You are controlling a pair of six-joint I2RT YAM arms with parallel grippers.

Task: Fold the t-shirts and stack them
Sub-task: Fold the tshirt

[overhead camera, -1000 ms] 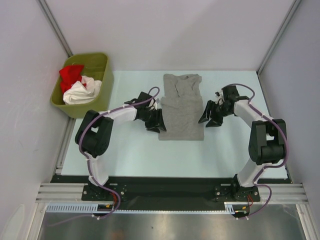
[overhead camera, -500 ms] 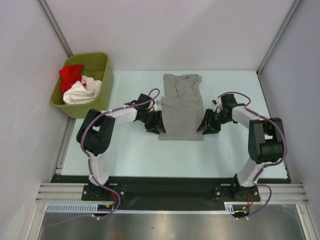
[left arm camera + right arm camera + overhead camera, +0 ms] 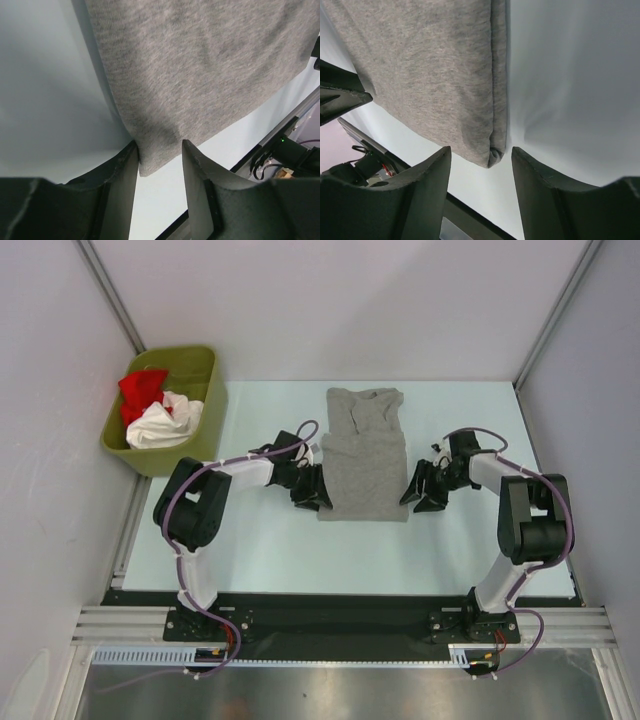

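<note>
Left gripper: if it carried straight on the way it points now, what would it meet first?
The grey t-shirt: its near corner lies between the open fingers of the left gripper, so cloth comes first, likely pressed against the table beneath. Finger height above the table is unclear.

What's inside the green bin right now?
A crumpled red t-shirt lies at the far end of the olive-green bin, with a crumpled white t-shirt beside it, nearer the arms. They cover most of the floor, so anything beneath them is hidden.
</note>
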